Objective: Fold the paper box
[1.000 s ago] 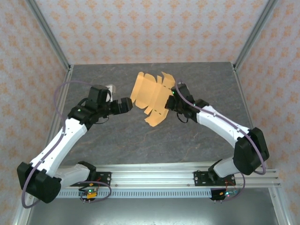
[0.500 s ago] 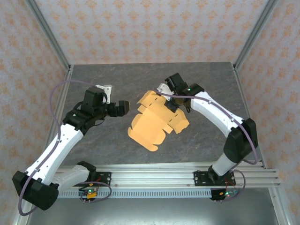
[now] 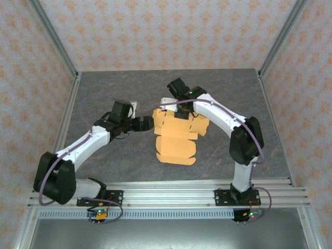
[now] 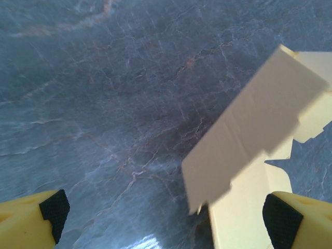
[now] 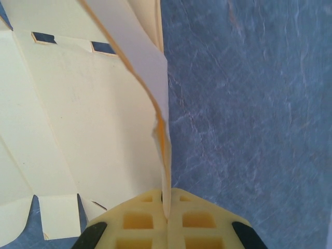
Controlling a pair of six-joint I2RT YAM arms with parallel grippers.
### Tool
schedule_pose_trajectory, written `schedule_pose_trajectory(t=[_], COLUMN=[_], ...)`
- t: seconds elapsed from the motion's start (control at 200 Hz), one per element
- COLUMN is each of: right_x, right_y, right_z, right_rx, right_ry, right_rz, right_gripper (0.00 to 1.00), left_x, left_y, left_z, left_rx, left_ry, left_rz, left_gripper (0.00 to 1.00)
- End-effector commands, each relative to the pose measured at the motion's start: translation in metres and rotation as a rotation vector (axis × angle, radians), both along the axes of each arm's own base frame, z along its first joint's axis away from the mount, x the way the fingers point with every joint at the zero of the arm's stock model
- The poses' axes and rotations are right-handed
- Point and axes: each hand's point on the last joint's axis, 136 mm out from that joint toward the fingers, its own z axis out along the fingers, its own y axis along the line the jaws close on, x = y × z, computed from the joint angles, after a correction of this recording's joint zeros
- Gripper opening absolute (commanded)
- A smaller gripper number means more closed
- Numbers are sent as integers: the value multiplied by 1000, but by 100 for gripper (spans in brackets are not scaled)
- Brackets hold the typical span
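Table (image 3: 104,88): grey stone-pattern surface, smooth by appearance. A sheet that is pushed across it is likely to slide instead of creasing.

Arms: the right arm (image 3: 223,116) reaches in from the right of the overhead frame and the left arm (image 3: 83,145) from the left. Both converge on the centre.

Paper box (image 3: 176,137): an unfolded orange-tan sheet at the centre of the table, just right of the left arm's tip. Its upper edge is lifted. Whether the lower part touches the table cannot be confirmed.

Right jaws: clenched on one thin raised flap, at the bottom centre of the wrist view. The paper box (image 5: 78,104) hangs from that single pinch. Risk: the flap tears, bends off its crease line or slips out if the arm pulls or twists.

Left jaws: released and wide, with nothing between them. A tilted flap of the paper box (image 4: 254,129) stands close to the right-hand pad. Risk: an advance knocks the flap aside, or closes on a bare edge and crumples it.
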Motion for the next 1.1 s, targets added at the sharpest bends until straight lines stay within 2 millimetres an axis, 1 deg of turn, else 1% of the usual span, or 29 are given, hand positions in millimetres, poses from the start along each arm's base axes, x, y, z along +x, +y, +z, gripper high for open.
schedule_pose_trajectory(t=[0.0,0.05,0.12,0.195,0.235,0.25,0.305,0.37,0.39,0.435,0.51,0.64,0.681,0.721,0.766,0.826,0.901,0.936,0.996,1.076,1.091,1.096], right_x=[3,3,3,1,-2,-3,-5,-8,-9,-12,-14,-17,-17,-18,-19,-22,-26,-27,-28,-30,-31,-31], right_y=[7,8,10,13,15,15,17,17,17,17,17,18,18,18,17,17,19,18,18,16,15,15], right_z=[-7,-10,-13,-10,-10,-9,-9,-10,-11,-13,-16,-14,-13,-12,-12,-12,-12,-11,-9,-6,-5,-4], right_rx=[-49,-59,-52,-24,-9,-4,12,19,20,21,21,44,51,54,56,62,74,79,85,96,98,101], right_ry=[-47,-54,-68,-79,-77,-79,-80,-77,-74,-65,-60,-66,-70,-73,-72,-65,-52,-51,-57,-60,-59,-60], right_rz=[74,75,76,78,87,88,94,102,103,107,110,104,102,102,104,109,114,115,114,100,96,94], right_gripper=[0,0,2,4,5,5,6,7,7,7,7,7,7,7,7,7,11,11,14,19,22,25], left_x=[14,15,14,14,15,15,16,15,15,14,14,14,14,15,15,15,15,14,13,13,14,14], left_y=[-19,-22,-20,-14,-9,-9,-9,-14,-16,-20,-23,-24,-25,-25,-25,-25,-32,-36,-44,-48,-48,-47], left_z=[5,5,2,-3,-9,-10,-13,-16,-16,-17,-19,-26,-28,-30,-32,-32,-30,-29,-28,-24,-22,-22], left_rx=[-145,-169,-162,-108,-75,-68,-50,-49,-53,-59,-59,-34,-30,-26,-25,-27,-41,-51,-73,-84,-86,-87], left_ry=[-68,-100,-130,-151,-153,-156,-166,-182,-190,-202,-225,-221,-216,-211,-207,-210,-215,-211,-218,-253,-265,-269], left_rz=[1,0,2,11,19,16,-2,-34,-44,-60,-76,-77,-79,-75,-72,-71,-111,-140,-185,-195,-193,-192], left_gripper=[99,99,98,93,86,82,70,64,60,57,56,56,58,62,61,53,27,19,10,7,7,7])
